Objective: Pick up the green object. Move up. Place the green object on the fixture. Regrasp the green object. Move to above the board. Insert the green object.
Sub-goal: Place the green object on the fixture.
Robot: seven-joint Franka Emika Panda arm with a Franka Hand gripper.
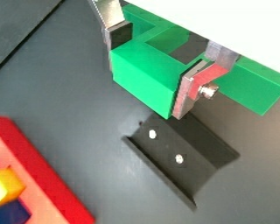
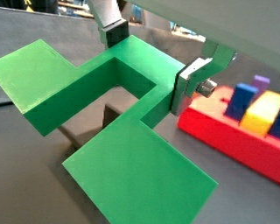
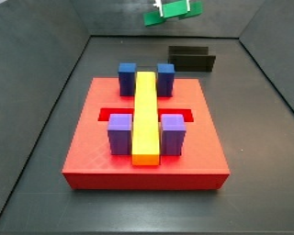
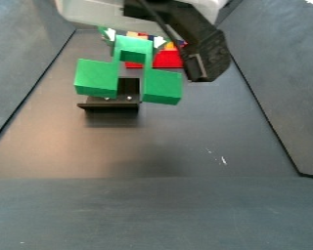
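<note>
The green object looks like smooth, matt plastic. It sits between the gripper fingers, which are brushed silver metal plates, and is raised above the fixture, a dark, faintly sheened metal. The board is red with a finely textured matt top. The floor is dull dark grey.

Green object – gripped in hand, above fixture.
</note>
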